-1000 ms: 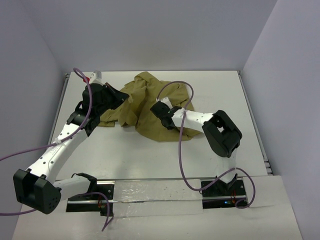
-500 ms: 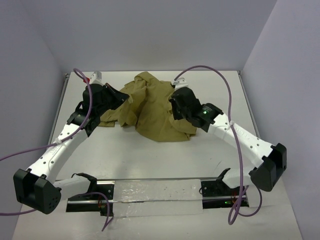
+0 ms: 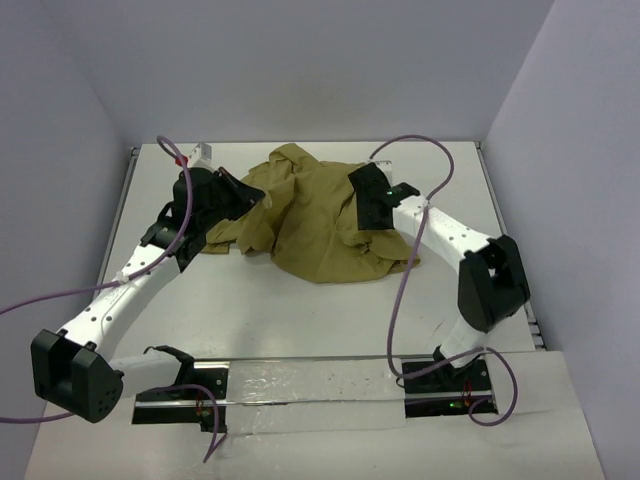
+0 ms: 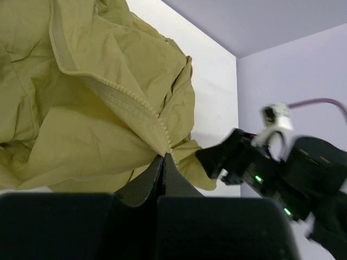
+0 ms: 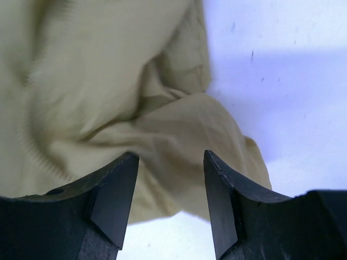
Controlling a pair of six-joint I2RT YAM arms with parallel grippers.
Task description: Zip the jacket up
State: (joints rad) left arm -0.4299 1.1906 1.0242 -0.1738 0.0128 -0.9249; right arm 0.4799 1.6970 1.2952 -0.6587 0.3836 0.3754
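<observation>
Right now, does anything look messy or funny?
Yes. The jacket lies bunched in a wrinkled heap toward the far edge of the table, not flat, and its zipper is open, with bare teeth showing along one edge.

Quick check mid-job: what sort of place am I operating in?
Probably a robotics lab test cell: a white table enclosed by plain lavender walls, the left arm and right arm bolted at its near edge, one jacket as workpiece.

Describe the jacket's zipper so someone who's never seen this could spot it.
On the white table, a crumpled olive-tan jacket lies toward the far edge. Its zipper is the line of small teeth running diagonally down to the left gripper's shut tips, the only toothed strip on otherwise smooth cloth.
</observation>
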